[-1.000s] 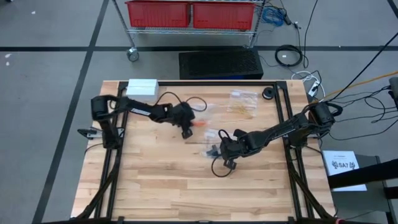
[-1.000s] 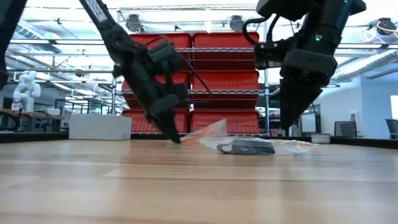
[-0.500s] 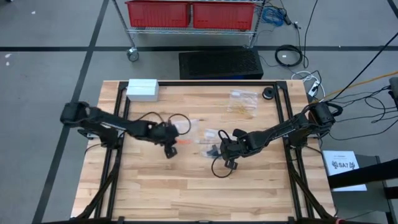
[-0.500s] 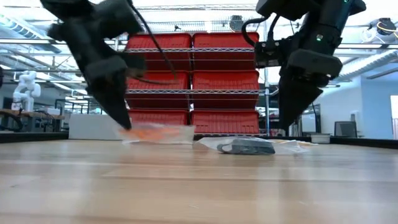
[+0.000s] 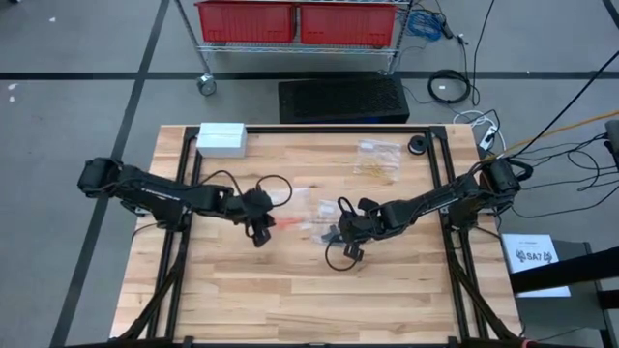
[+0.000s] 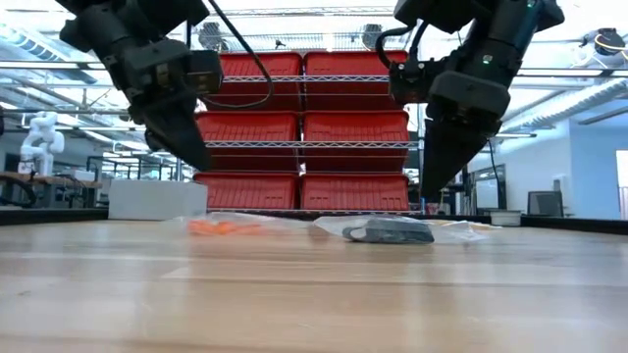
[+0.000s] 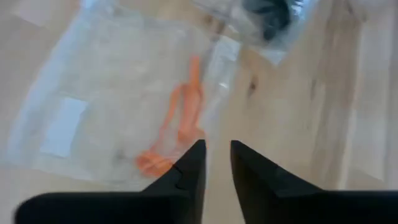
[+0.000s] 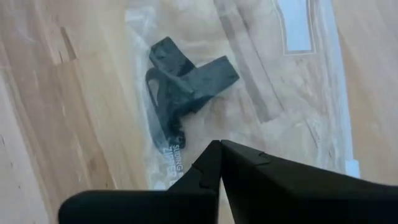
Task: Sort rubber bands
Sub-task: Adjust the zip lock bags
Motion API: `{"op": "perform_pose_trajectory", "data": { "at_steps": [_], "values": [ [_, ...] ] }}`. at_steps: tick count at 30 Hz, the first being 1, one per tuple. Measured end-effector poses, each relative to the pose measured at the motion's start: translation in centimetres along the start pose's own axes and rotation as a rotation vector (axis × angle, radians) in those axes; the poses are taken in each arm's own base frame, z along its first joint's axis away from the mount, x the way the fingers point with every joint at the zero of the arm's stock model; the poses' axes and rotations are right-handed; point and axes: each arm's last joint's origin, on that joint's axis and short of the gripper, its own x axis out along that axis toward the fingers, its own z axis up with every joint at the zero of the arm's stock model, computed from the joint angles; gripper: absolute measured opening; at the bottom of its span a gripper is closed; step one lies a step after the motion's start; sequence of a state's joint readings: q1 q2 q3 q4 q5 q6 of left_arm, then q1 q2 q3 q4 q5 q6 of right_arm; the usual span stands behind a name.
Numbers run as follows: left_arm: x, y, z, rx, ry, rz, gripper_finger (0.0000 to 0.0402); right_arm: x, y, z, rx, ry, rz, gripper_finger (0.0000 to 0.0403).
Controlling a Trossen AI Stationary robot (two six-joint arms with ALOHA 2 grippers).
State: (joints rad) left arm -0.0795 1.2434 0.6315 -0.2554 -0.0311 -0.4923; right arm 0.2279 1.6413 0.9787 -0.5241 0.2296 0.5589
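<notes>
Left wrist view reveals orange rubber bands (image 7: 180, 121) bagged at twelve o'clock beyond the slightly parted left gripper (image 7: 217, 163); the right gripper (image 8: 220, 148) is pinched together.

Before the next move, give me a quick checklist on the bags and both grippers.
1. Left gripper clear of orange bag: ok, fingers parted, nothing between them.
2. Orange bag flat on the table: ok.
3. Orange bands inside the bag: ok.
4. Right gripper shut, empty: ok.
5. Right gripper above black bag: ok.
6. Bags sealed: cannot tell.
</notes>
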Motion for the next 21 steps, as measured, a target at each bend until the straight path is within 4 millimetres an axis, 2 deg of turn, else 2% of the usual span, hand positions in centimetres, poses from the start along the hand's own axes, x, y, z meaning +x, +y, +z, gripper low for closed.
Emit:
{"op": "perform_pose_trajectory", "data": {
  "at_steps": [4, 8, 11, 15, 19, 21],
  "values": [
    [0.1, -0.1, 0.4, -0.001, -0.039, -0.008, 0.0125, 0.0, 0.0, 0.1, -0.003, -0.006, 0.002, 0.0008],
    [1.8, 0.1, 1.1, -0.017, -0.098, 0.011, 0.0128, 0.1, 0.1, 0.8, 0.018, -0.067, 0.029, 0.0002],
    [3.9, 0.8, 0.9, -0.025, -0.078, 0.061, 0.0110, 0.8, 0.5, 1.4, 0.044, -0.120, 0.049, 0.0001],
    [6.0, 2.4, 0.5, -0.050, -0.043, 0.181, 0.0066, 2.5, 0.7, 1.4, 0.075, -0.119, 0.026, 0.0001],
    [6.8, 3.0, 0.0, -0.033, 0.010, 0.209, 0.0014, 3.9, 0.2, 1.3, 0.108, -0.084, -0.009, 0.0000],
    [6.8, 2.9, -0.3, -0.023, 0.038, 0.207, 0.0007, 4.4, 0.0, 1.4, 0.105, -0.081, -0.019, 0.0000]
  ]
}}
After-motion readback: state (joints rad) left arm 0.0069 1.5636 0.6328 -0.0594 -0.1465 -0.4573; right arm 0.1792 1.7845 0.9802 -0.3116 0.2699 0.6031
